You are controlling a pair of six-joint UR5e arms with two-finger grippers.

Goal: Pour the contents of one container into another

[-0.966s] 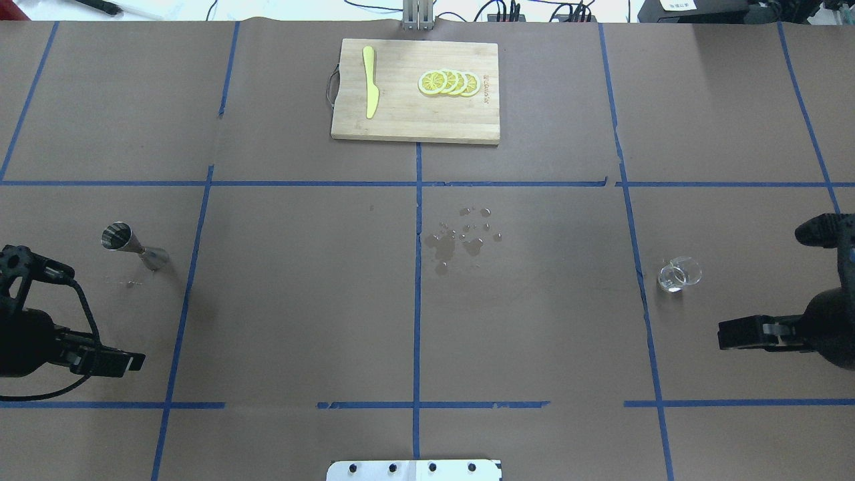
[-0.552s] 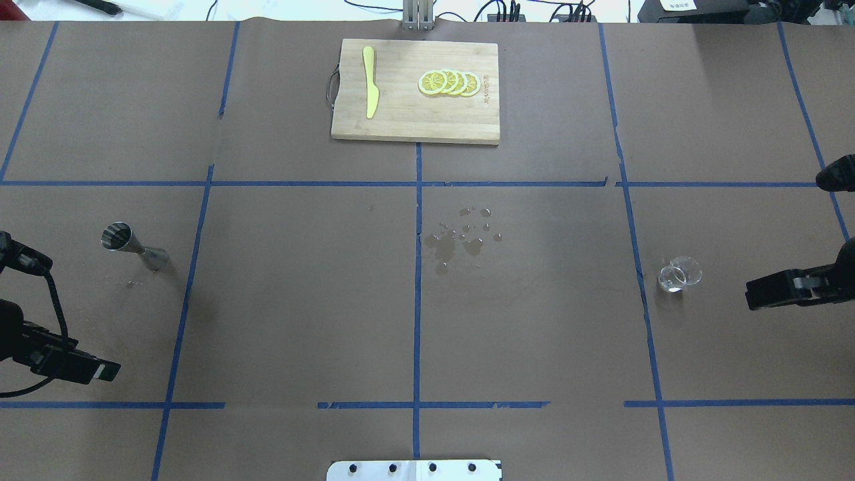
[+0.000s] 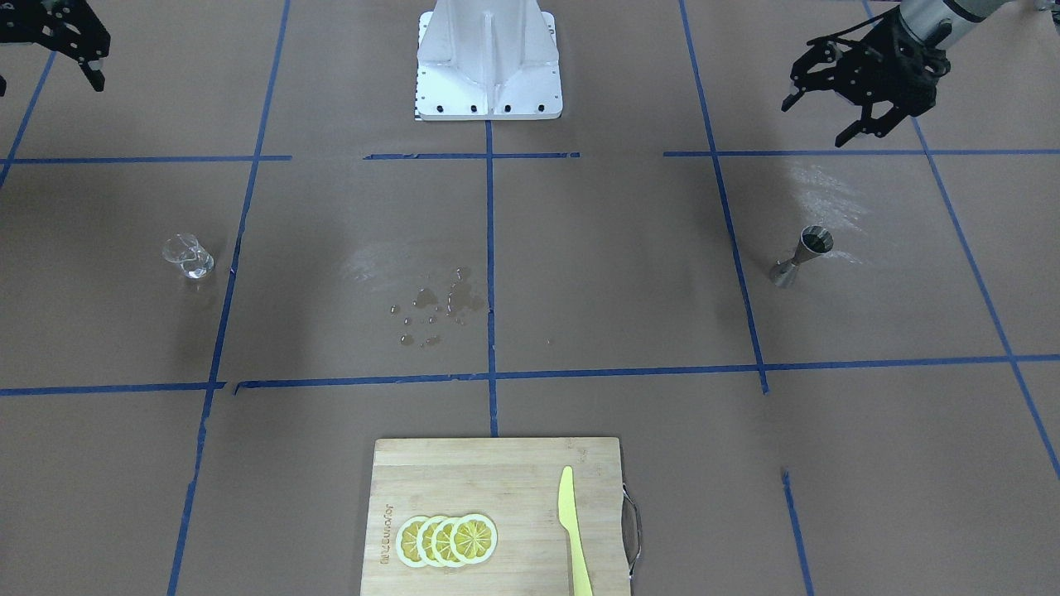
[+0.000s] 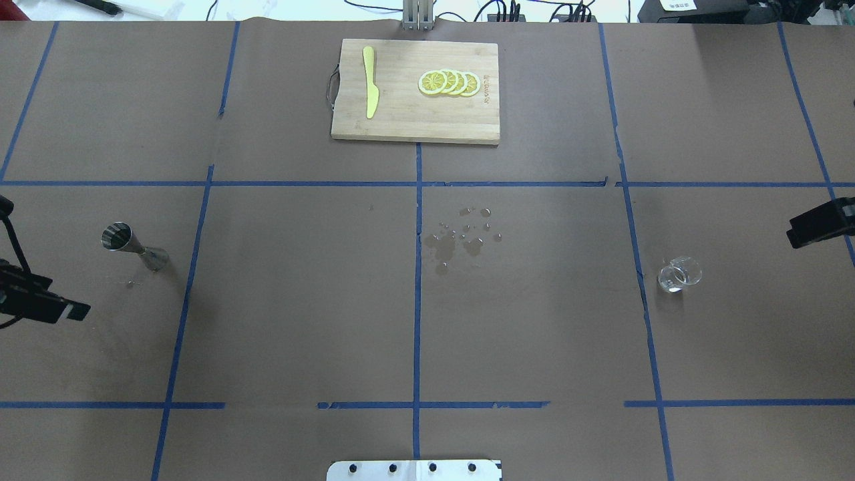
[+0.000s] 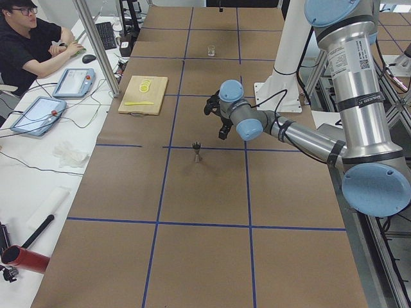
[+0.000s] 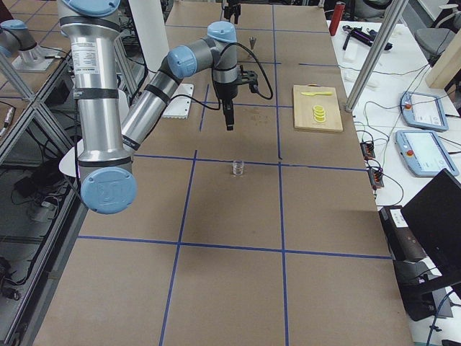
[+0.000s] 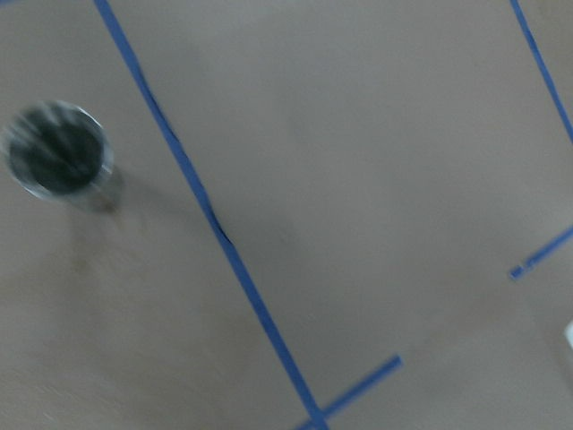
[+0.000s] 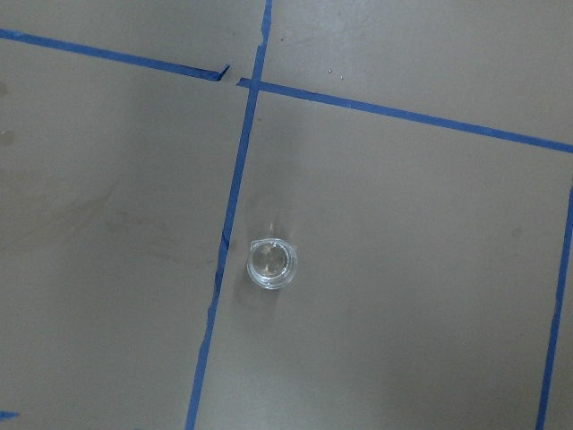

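Note:
The small clear glass cup stands upright on the brown table at the right, also visible in the front view and straight below the right wrist camera. The silver hourglass jigger stands upright at the left; its dark mouth shows in the left wrist view. My left gripper hangs open and empty, high and nearer the robot than the jigger. My right gripper is partly cut off by the frame edge, open and empty, well away from the cup.
Spilled drops lie near the table's middle. A wooden cutting board at the far side carries lemon slices and a yellow knife. The robot's white base plate is at the near edge. Blue tape lines cross the table.
Both arms have drawn back toward the table's outer edges and farther along it, the left to the left, the right to the right. Cup and jigger have not moved.

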